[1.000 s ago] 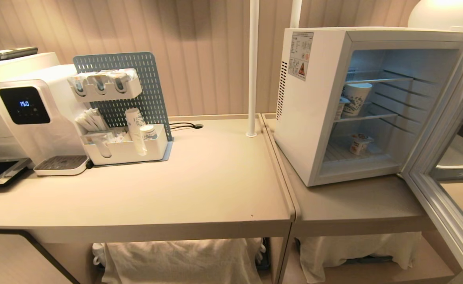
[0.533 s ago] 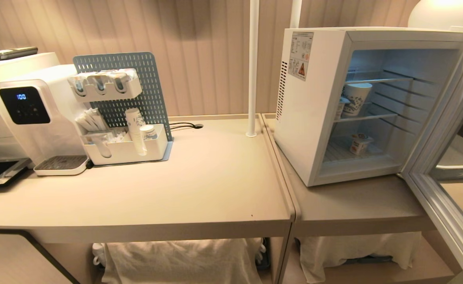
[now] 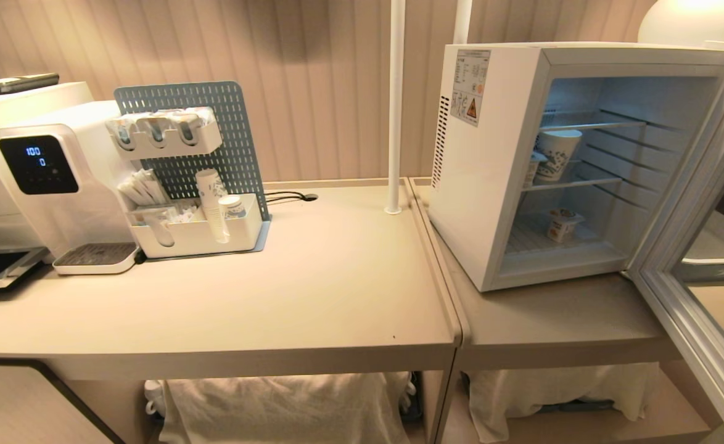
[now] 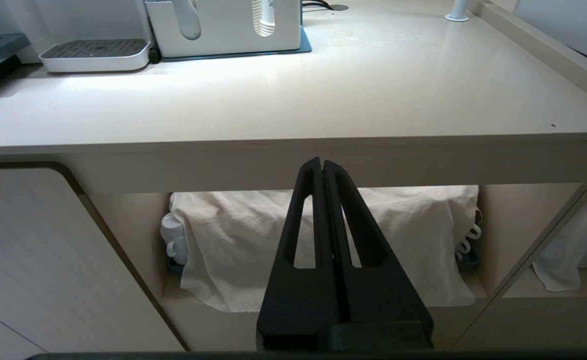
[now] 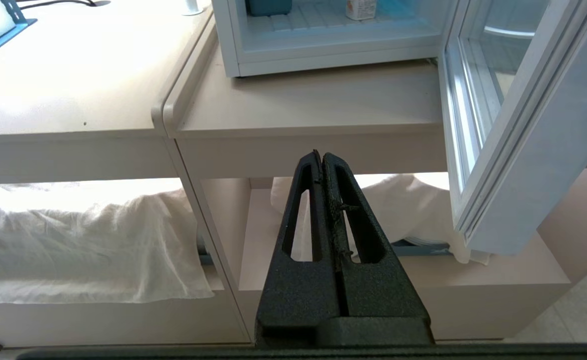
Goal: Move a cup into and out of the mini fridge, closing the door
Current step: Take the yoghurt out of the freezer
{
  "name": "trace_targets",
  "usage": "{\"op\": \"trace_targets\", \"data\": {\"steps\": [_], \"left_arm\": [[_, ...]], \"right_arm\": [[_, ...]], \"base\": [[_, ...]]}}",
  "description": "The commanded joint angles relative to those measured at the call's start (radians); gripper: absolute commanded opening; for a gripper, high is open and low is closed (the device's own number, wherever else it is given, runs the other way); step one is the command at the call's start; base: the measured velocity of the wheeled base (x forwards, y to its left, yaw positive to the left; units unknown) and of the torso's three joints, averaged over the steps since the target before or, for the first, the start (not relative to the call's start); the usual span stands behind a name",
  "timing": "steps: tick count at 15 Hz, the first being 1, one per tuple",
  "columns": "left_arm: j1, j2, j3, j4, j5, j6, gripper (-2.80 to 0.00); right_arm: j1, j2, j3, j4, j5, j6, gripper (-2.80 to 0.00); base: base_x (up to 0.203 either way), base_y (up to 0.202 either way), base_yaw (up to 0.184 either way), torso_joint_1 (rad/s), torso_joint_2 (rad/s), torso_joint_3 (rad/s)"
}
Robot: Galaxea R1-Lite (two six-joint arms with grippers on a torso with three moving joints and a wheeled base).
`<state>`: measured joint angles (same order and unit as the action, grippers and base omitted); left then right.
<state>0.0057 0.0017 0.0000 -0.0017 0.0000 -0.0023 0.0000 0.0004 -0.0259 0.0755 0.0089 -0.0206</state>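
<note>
You have the mini fridge [image 3: 491, 166] standing on the right-hand counter [image 3: 553, 320] with its door [image 3: 695, 246] swung wide open toward the near right. Inside, a white patterned cup [image 3: 557, 154] stands upright on the middle wire shelf [image 3: 575, 182], with a smaller item just to its left (too hidden to name), and a small printed tub [image 3: 562, 224] sits on the fridge floor below. Over on the far left, the white organiser bin [image 3: 195, 234] in front of the blue pegboard [image 3: 183, 135] holds a leaning stack of paper cups [image 3: 212, 200], a small pot and some packets; the water dispenser [image 3: 53, 185] stands to its left. Your left gripper [image 4: 322, 170] and right gripper [image 5: 322, 160] both hang below the counter edge, fingers pressed fully together and holding nothing, in front of shelves draped with white cloth [image 4: 323, 240].
</note>
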Motion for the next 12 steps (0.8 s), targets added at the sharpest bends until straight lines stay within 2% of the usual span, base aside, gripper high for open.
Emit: {"op": "trace_targets", "data": {"steps": [1, 12], "left_arm": [[0.000, 0.000, 0.001, 0.000, 0.000, 0.002, -2.80], [0.000, 0.000, 0.002, 0.000, 0.000, 0.003, -2.80]], "right_arm": [[0.000, 0.001, 0.000, 0.001, 0.000, -0.001, -2.80], [0.000, 0.000, 0.001, -0.007, -0.001, -0.001, -2.80]], "base": [[0.000, 0.000, 0.000, 0.000, 0.00, 0.000], [0.000, 0.000, 0.000, 0.000, 0.00, 0.000]]}}
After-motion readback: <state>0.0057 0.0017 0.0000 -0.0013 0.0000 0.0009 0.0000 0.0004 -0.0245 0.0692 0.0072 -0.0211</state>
